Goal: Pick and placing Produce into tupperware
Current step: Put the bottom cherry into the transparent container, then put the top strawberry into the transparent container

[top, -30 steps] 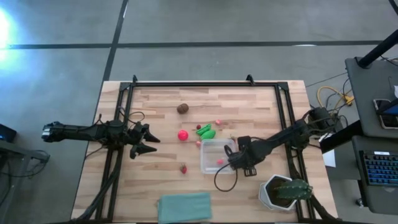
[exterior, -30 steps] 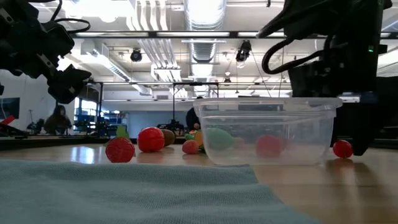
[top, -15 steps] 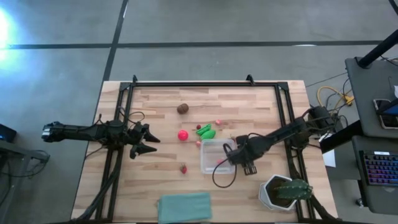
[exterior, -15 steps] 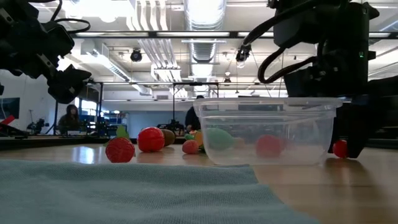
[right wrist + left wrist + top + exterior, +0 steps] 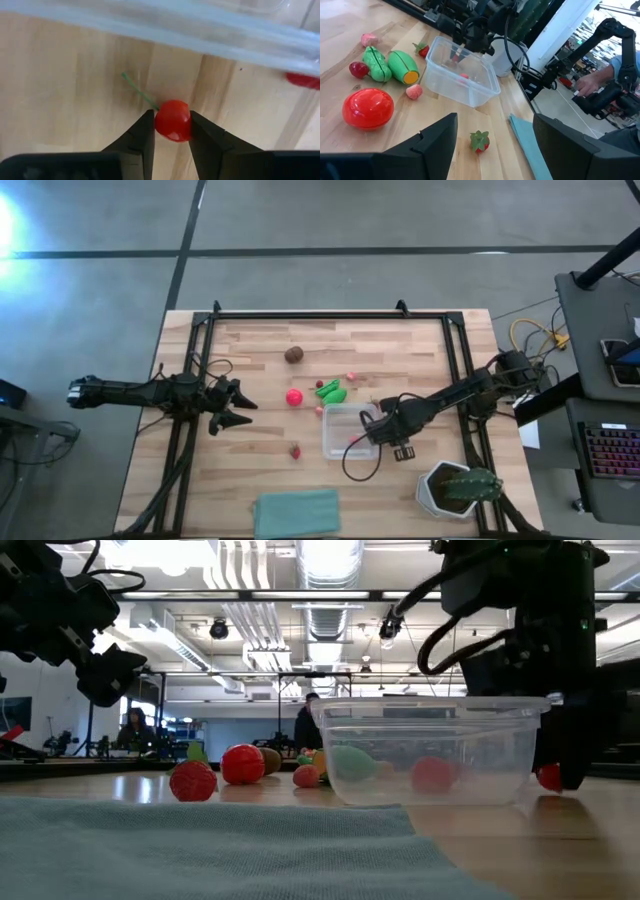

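The clear tupperware (image 5: 345,430) stands right of the table's middle with a red piece (image 5: 353,440) inside. Just beyond its right wall, my right gripper (image 5: 173,131) is shut on a small red cherry (image 5: 549,776) with a green stem (image 5: 137,90). A red ball (image 5: 294,396), green pieces (image 5: 333,391), a brown round one (image 5: 294,354), a strawberry (image 5: 296,450) and tiny pink pieces (image 5: 351,376) lie loose on the wood. My left gripper (image 5: 235,408) hangs open at the table's left, touching nothing. My right gripper pinches the cherry's round body (image 5: 173,120) between its two fingers, one on either side. The fingers come down from above, close beside the tupperware's right wall. The stem sticks out free past the fingertips. Whether the cherry is lifted off the wood, I cannot tell.
A teal cloth (image 5: 297,512) lies at the near edge, and a white pot with a green plant (image 5: 455,488) stands at the near right. A black frame (image 5: 190,380) runs along the table's sides. A person's hand (image 5: 585,87) shows in the room beyond.
My right gripper has shut its fingers on the cherry beside the tupperware's right wall.
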Controlling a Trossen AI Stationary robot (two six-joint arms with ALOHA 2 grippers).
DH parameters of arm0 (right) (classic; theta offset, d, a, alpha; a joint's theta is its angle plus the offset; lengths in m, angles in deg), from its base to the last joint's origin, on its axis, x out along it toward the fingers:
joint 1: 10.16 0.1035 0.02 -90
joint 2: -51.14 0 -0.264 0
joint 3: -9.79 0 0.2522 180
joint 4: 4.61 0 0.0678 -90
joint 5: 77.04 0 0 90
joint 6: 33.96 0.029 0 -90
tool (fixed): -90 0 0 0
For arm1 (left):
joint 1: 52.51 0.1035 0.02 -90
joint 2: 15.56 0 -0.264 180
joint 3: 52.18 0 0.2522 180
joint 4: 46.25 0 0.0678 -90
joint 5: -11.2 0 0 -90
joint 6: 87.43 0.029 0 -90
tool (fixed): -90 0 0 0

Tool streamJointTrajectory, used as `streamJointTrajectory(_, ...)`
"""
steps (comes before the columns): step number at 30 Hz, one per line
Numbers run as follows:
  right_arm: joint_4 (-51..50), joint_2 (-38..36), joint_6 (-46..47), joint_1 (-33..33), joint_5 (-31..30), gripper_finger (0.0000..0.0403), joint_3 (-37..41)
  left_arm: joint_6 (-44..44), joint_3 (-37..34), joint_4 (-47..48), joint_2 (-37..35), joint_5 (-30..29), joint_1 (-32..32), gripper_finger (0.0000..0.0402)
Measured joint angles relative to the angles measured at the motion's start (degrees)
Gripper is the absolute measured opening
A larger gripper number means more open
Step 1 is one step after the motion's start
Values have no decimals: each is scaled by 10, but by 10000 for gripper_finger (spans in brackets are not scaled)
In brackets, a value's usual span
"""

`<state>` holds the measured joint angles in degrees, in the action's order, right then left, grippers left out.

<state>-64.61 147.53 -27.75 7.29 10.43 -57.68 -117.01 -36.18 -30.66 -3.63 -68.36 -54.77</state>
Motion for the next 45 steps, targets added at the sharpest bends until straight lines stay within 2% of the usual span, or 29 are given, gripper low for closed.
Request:
streamJointTrajectory(5,-45,-47,41,0,2,101,-29,0,0,0,-1,0,0,246)
streamJointTrajectory(10,-85,-120,80,-1,14,99,-95,0,0,0,0,0,0,246)
streamJointTrajectory(13,-81,-135,91,-8,8,98,-139,0,0,0,0,0,0,246)
streamJointTrajectory(17,-73,-90,75,-30,-8,101,-179,0,0,0,0,0,0,246)
streamJointTrajectory(22,-73,15,17,-52,14,100,-229,0,0,0,0,0,0,246)
streamJointTrajectory(26,-75,58,-20,-50,14,102,-256,0,0,0,0,0,0,246)
streamJointTrajectory(31,-78,59,-23,-50,10,126,-248,0,0,0,-1,0,0,246)
streamJointTrajectory(39,-78,53,43,-43,9,201,-247,0,0,0,0,0,0,246)
streamJointTrajectory(45,-74,18,137,-53,-68,228,-247,0,0,0,0,0,0,246)
